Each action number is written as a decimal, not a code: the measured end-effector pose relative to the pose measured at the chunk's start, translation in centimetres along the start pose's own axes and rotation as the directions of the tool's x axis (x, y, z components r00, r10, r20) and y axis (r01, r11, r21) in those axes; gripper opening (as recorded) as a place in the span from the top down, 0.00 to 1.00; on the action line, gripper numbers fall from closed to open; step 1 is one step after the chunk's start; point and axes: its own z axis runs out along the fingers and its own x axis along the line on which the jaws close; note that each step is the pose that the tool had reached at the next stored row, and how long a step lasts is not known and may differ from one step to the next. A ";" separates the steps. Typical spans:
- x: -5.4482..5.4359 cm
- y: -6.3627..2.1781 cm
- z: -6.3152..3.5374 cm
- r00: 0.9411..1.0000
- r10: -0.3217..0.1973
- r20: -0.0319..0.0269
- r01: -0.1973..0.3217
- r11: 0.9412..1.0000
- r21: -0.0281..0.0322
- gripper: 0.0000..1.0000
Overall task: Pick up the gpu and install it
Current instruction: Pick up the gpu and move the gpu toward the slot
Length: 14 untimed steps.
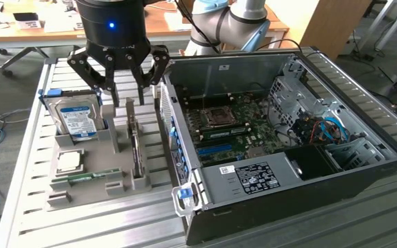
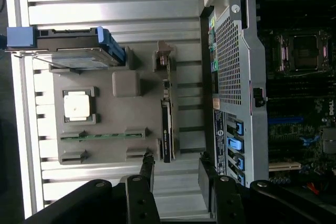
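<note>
Grey holder (image 1: 81, 195) slots were seen keeping the gpu (image 1: 137, 147) stood on edge, just beside the open computer case (image 1: 254, 70). The claw (image 1: 132, 98) was held above it; its jaws were set apart, nothing gripped.

Nothing here is clear enough for me to read as words or numbers. The hard drive (image 1: 76, 120) carries a blue-and-white label. The power supply (image 1: 254, 178) has a black label with white print, and a white sticker (image 1: 227, 169) sits just beside it. The print on all three is too small to make out.
</note>
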 end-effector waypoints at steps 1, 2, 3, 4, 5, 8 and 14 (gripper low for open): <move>0.0 0.00 0.00 1.000 0.000 0.000 0.000 1.000 0.000 0.59; 0.0 0.00 0.00 1.000 0.000 0.000 0.000 1.000 0.000 0.53; 0.0 0.00 0.00 1.000 0.000 0.000 0.000 1.000 0.000 0.53; 0.0 0.00 0.00 1.000 0.000 0.000 0.000 1.000 0.000 0.53; 0.0 0.00 0.00 1.000 0.000 0.000 0.000 1.000 0.000 0.53; 0.0 0.00 0.03 1.000 0.000 0.000 0.000 1.000 0.000 0.53; 0.0 -0.01 0.19 1.000 0.000 0.000 0.000 1.000 0.000 0.53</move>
